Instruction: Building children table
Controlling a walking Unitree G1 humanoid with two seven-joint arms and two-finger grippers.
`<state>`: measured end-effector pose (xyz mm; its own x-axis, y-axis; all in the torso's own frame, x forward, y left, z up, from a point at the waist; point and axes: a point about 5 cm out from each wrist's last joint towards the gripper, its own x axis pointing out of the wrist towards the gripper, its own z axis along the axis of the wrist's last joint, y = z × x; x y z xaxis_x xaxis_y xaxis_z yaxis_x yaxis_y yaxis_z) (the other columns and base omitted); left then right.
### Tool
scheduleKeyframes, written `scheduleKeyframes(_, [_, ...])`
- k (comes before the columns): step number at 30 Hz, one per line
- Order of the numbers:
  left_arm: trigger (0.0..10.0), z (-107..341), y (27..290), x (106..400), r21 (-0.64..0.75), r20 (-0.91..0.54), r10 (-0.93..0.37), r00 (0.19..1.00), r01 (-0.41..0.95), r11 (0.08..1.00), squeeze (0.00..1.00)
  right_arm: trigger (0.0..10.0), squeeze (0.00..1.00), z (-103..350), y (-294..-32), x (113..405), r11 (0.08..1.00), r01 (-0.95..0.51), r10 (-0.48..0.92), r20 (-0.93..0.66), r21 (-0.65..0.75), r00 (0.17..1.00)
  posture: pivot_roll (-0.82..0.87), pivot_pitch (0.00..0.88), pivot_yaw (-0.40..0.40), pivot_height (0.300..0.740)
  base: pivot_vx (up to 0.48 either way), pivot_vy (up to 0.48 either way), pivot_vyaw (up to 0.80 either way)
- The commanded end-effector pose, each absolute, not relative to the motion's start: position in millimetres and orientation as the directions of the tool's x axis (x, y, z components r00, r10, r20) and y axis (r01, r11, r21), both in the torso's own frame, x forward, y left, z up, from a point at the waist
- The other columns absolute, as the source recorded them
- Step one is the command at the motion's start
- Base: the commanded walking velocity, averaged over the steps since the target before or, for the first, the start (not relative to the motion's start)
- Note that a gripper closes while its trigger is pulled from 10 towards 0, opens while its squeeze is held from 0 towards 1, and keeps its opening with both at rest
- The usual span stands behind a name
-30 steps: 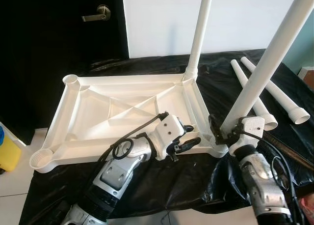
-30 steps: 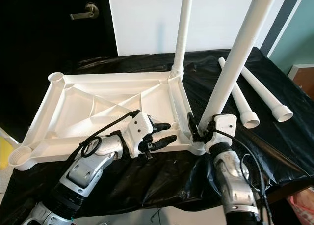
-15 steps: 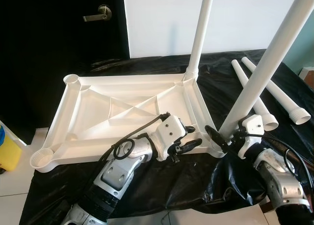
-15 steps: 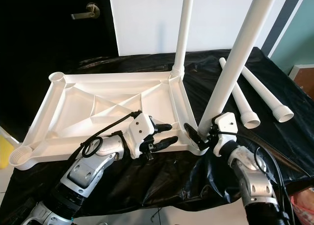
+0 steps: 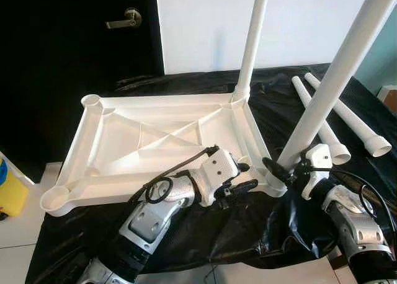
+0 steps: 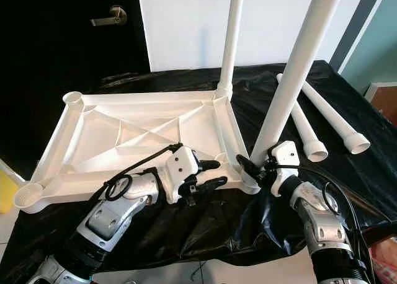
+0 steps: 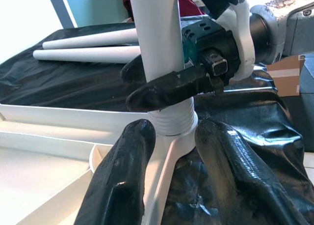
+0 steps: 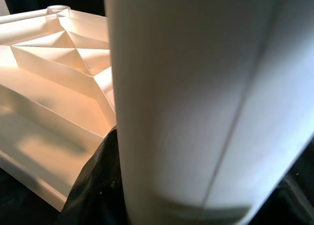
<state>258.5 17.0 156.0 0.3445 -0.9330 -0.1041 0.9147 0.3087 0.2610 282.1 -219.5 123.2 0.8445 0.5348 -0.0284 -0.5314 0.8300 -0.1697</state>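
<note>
A white children's tabletop [image 5: 155, 138] lies upside down on a black sheet. One white leg [image 5: 253, 42] stands in its far right corner socket. A second leg [image 5: 329, 85] stands in the near right socket, leaning slightly. My right gripper [image 5: 280, 171] is shut on this leg just above its threaded collar; its black fingers [image 7: 167, 87] wrap the leg [image 7: 154, 38]. My left gripper [image 5: 243, 177] straddles the tabletop's near rim beside that socket and is open. Up close, the right wrist view has the leg [image 8: 196, 87] and the ribbed tabletop [image 8: 54, 87].
Two loose legs [image 5: 322, 119] [image 5: 350, 119] lie on the black sheet [image 5: 279, 110] to the right. A dark door with a handle [image 5: 124, 20] stands behind at left. A yellow object [image 5: 9, 194] sits on the floor at far left.
My right forearm has swung out to the right and lower, turning the wrist around the near leg's base. My left gripper slid slightly right along the rim. The tabletop stays put.
</note>
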Motion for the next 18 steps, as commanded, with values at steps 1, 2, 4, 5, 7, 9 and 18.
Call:
scheduleKeyframes(1, [10.0, 154, 16, 254, 0.254, -0.133, -0.95, 0.282, 0.936, 0.242, 0.0, 0.0, 0.0, 113, -223, 279, 0.837, -0.528, 0.523, -0.072, -0.142, 0.849, -0.02, 0.0, -0.008, 0.74, 0.0, 0.0, 0.0])
scheduleKeyframes(2, [10.0, 154, 16, 254, 0.254, -0.133, -0.95, 0.282, 0.936, 0.242, 0.0, 0.0, 0.0, 110, -223, 279, 0.839, -0.527, 0.521, -0.075, -0.135, 0.85, -0.03, 0.001, -0.008, 0.74, 0.0, 0.0, 0.0])
scheduleKeyframes(4, [10.0, 155, 17, 254, 0.254, -0.133, -0.949, 0.285, 0.936, 0.245, 0.0, 0.0, 0.0, 106, -222, 277, 0.845, -0.521, 0.515, -0.08, -0.119, 0.853, -0.02, 0.002, -0.008, 0.74, 0.0, 0.0, 0.0])
scheduleKeyframes(5, [10.0, 155, 17, 254, 0.254, -0.133, -0.949, 0.285, 0.936, 0.245, 0.0, 10.0, 0.0, 102, -219, 274, 0.857, -0.507, 0.501, -0.081, -0.094, 0.862, -0.03, 0.006, -0.006, 0.74, 0.0, 0.0, 0.0])
scheduleKeyframes(7, [10.0, 155, 17, 254, 0.254, -0.133, -0.949, 0.285, 0.936, 0.245, 0.0, 10.0, 0.0, 99, -217, 272, 0.865, -0.496, 0.491, -0.081, -0.077, 0.868, -0.03, 0.006, -0.006, 0.74, 0.0, 0.0, 0.0])
scheduleKeyframes(9, [10.0, 155, 17, 253, 0.252, -0.134, -0.95, 0.283, 0.937, 0.244, 0.0, 10.0, 0.0, 95, -214, 270, 0.89, -0.454, 0.452, -0.066, -0.034, 0.89, -0.03, 0.008, -0.005, 0.74, 0.0, 0.0, 0.0])
scheduleKeyframes(18, [10.0, 155, 16, 252, 0.243, -0.13, -0.952, 0.275, 0.94, 0.239, 0.0, 10.0, 0.0, 90, -201, 271, 0.975, -0.219, 0.22, -0.053, 0.025, 0.974, -0.04, 0.018, 0.006, 0.74, 0.0, 0.0, 0.0])
